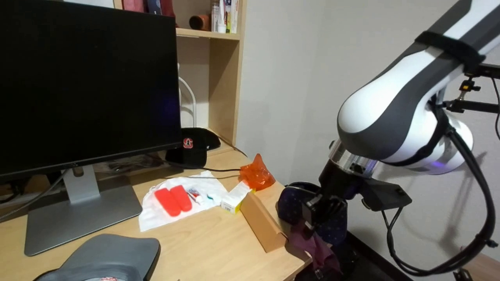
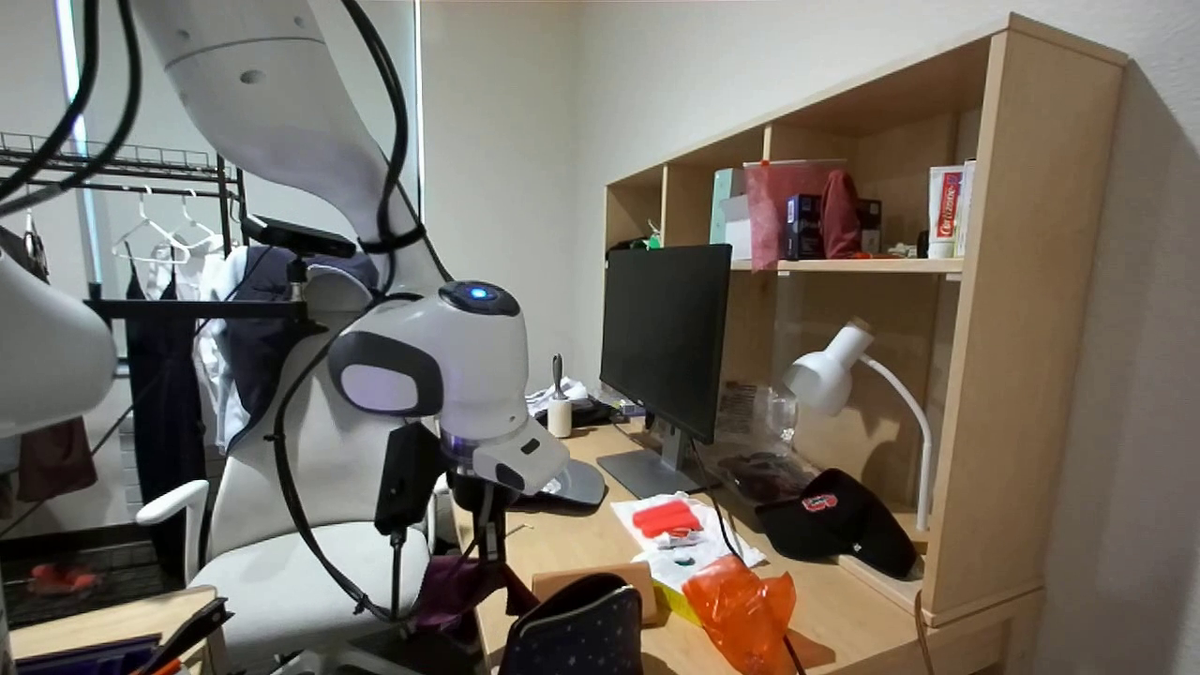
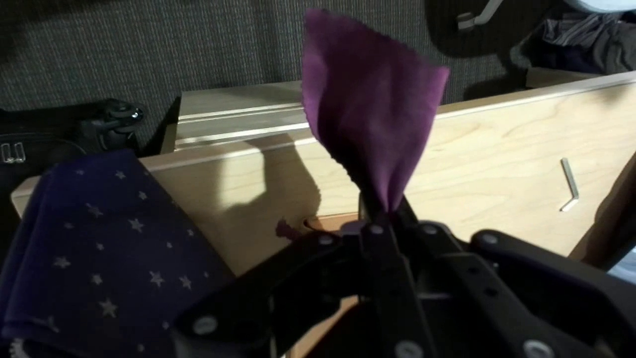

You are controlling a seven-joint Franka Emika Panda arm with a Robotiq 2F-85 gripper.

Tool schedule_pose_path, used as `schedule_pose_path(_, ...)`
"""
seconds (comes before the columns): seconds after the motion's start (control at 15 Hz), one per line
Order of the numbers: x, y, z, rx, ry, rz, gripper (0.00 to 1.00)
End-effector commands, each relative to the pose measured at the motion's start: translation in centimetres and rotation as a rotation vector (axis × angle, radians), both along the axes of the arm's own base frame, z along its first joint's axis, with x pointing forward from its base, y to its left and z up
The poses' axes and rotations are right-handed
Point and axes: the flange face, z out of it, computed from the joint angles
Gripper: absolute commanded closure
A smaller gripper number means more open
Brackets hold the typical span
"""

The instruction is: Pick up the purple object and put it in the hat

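Observation:
The purple object (image 1: 318,251) is a limp dark purple cloth. My gripper (image 1: 309,228) is shut on it, and the cloth hangs down from the fingertips by the table's edge in both exterior views. In the wrist view the cloth (image 3: 370,99) fans out from the pinched fingertips (image 3: 386,206), with table and floor behind it. The cloth also shows partly behind the gripper in an exterior view (image 2: 455,591). The grey hat (image 1: 111,253) lies on the table, cut off by the lower frame edge; it also shows beyond the gripper (image 2: 581,486), partly hidden by the arm.
A starry navy pouch (image 1: 293,199) stands close by the gripper at the table's end. A brown cardboard box (image 1: 259,222) lies between gripper and hat. An orange plastic bag (image 1: 258,173), a black cap (image 1: 195,146), red pieces on white cloth (image 1: 174,199) and a monitor (image 1: 86,86) are farther back.

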Motion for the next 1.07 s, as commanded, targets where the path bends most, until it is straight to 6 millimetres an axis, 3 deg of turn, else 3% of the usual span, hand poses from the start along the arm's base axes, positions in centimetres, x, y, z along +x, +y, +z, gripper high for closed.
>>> schedule_pose_path(0.0,-0.2,1.7,3.5,-0.088,0.007,-0.021,0.92)
schedule_pose_path(0.33,0.9,4.9,10.7,-0.166,0.017,-0.006,0.92)
schedule_pose_path(0.4,1.1,3.9,7.2,-0.116,0.018,0.012,0.92)
schedule_pose_path(0.6,1.3,5.2,10.1,-0.163,0.006,0.010,0.92)
schedule_pose_path(0.87,1.0,5.0,10.2,-0.174,0.006,0.004,0.92)
schedule_pose_path(1.0,1.8,4.6,12.9,-0.228,-0.005,0.029,0.92)
